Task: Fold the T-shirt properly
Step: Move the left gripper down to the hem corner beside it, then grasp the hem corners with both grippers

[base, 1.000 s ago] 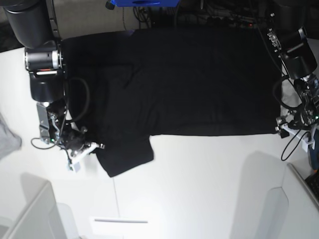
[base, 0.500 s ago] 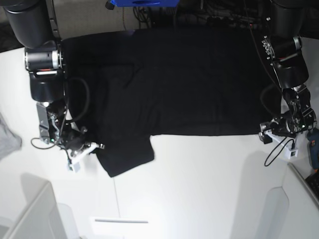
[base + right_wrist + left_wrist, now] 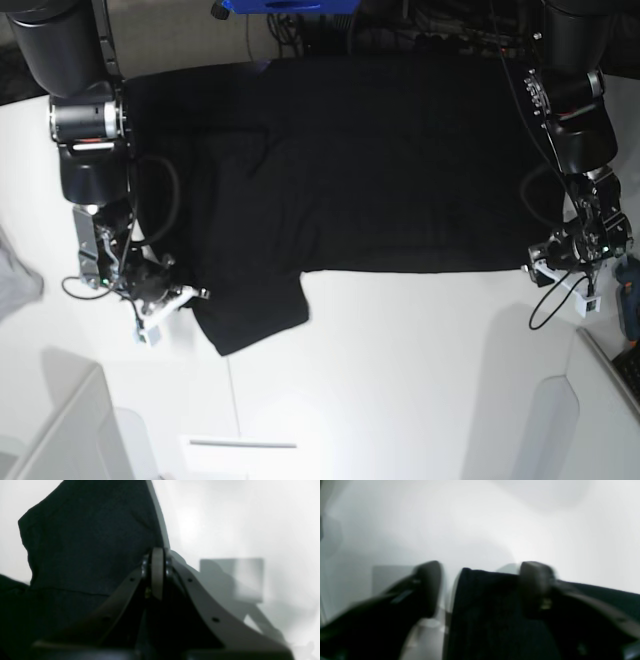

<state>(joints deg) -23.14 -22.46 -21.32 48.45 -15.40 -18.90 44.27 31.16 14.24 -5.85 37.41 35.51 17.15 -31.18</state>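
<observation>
Since the earlier frames the left gripper (image 3: pixel 553 268) has only shifted a little at the shirt's (image 3: pixel 360 160) near corner on the right side of the base view, while the right arm and the cloth haven't budged. Going left to right on the white table (image 3: pixel 400 370): a bit of grey cloth (image 3: pixel 15 275) pokes in at the far left edge, then the right gripper (image 3: pixel 185 296) sits low at the sleeve (image 3: pixel 255 315) that sticks out toward the camera. Its wrist view shows the fingers (image 3: pixel 157 572) pressed tight together, with the black fabric right beside them; can't tell if any cloth is pinched in there. The shirt itself lies spread flat, plain side up, across the back half of the table. At its right corner, the left wrist view shows the fingers (image 3: pixel 430 585) standing apart with the shirt's corner between them, one finger over the cloth. A blue thing (image 3: pixel 285 5) peeks in past the far edge. No containers I can make out.
</observation>
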